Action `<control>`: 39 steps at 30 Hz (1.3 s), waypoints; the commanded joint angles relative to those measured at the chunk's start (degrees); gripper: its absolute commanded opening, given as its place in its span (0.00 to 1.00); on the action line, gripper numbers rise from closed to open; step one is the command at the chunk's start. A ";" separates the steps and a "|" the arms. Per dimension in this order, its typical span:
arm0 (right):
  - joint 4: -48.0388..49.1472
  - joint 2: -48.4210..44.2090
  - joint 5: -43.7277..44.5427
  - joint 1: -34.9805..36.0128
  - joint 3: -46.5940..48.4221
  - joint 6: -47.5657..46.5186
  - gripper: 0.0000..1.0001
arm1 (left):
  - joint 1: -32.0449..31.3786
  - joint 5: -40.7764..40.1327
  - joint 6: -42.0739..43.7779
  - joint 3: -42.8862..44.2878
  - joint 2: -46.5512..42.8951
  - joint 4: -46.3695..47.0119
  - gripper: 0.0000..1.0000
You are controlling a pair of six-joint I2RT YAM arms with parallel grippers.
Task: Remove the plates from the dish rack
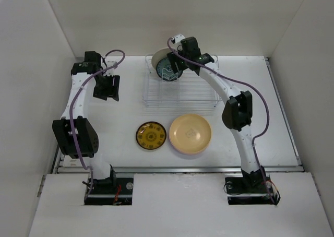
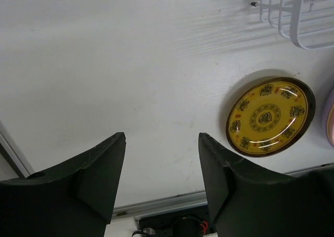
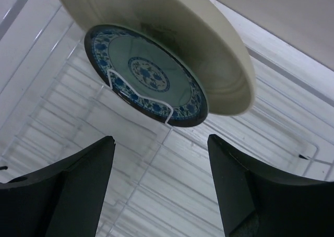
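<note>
The overhead view alone gives the full layout. The silver wire dish rack [image 1: 180, 96] sits at the far middle of the white table [image 1: 261, 101]. Two plates stand on edge at its far left corner, and two more lie flat on the table on its near side. These are a small mustard-yellow plate [image 1: 151, 135] and, just to its right and not touching it, a larger tan-yellow plate [image 1: 190, 133]. The tan-yellow plate appears to rest on another plate with a pale lavender edge, but the overhead view is too coarse to confirm this. The right wrist view shows detail that the overhead view lacks. The cream plate [image 3: 209, 33] is deep, plain and glossy. The smaller blue-patterned plate [image 3: 148, 75] leans against it, with a pale teal centre, a floral medallion, a floral band and a dark rim. One bent wire prong crosses its lower face, and thin parallel rack wires run beneath. The right gripper [image 3: 160, 140] faces these two plates with its black fingers spread apart and nothing between them. The left wrist view shows the mustard-yellow plate's dark rim and its ring of dark motifs. It also shows a rounded corner of the rack and the faint grain of the tabletop. The left gripper [image 2: 162, 135] hangs over bare table left of the rack, with its jaws parted and holding nothing.
</note>
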 commanded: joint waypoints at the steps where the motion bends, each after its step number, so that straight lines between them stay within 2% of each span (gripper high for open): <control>1: 10.78 -0.91 -4.75 0.62 1.45 -0.87 0.77 | 0.03 -0.67 -0.45 2.06 1.21 -2.27 0.55; 3: 14.46 0.23 0.06 0.10 0.75 -0.24 0.76 | 0.03 -1.28 -0.45 2.06 1.83 -2.27 0.55; 9: 19.06 5.59 5.79 -0.43 0.66 1.60 0.74 | 0.03 -3.65 -0.45 2.59 2.97 -2.80 0.55; 12: 20.19 7.88 3.26 -0.43 1.28 2.13 0.74 | 0.03 -3.65 -0.45 3.12 4.38 -3.33 0.55; 20: 22.92 12.54 4.13 -0.96 2.41 4.86 0.70 | 0.03 -4.18 -0.45 3.12 6.04 -3.33 0.55; 24: 22.92 12.54 1.93 -1.48 1.73 5.47 0.51 | 0.03 -4.70 -0.45 3.12 6.05 -3.33 0.55; 25: 22.92 11.32 1.93 -1.49 1.02 5.47 0.36 | 0.03 -4.71 -0.45 3.12 6.05 -3.33 0.55; 26: 23.71 10.70 2.54 -1.49 0.23 5.47 0.29 | 0.03 -4.71 -0.45 3.12 6.05 -3.33 0.55; 29: 24.24 7.80 4.13 -1.49 -2.58 3.64 0.18 | 0.03 -4.71 -0.45 2.60 6.05 -3.33 0.55; 36: 28.99 -0.63 4.92 -1.49 -9.62 1.87 0.00 | 0.03 -4.18 -0.45 2.06 6.05 -3.33 0.55; 39: 28.99 -3.35 4.13 -1.49 -11.11 0.73 0.00 | 0.03 -3.65 -0.45 2.06 6.05 -3.33 0.55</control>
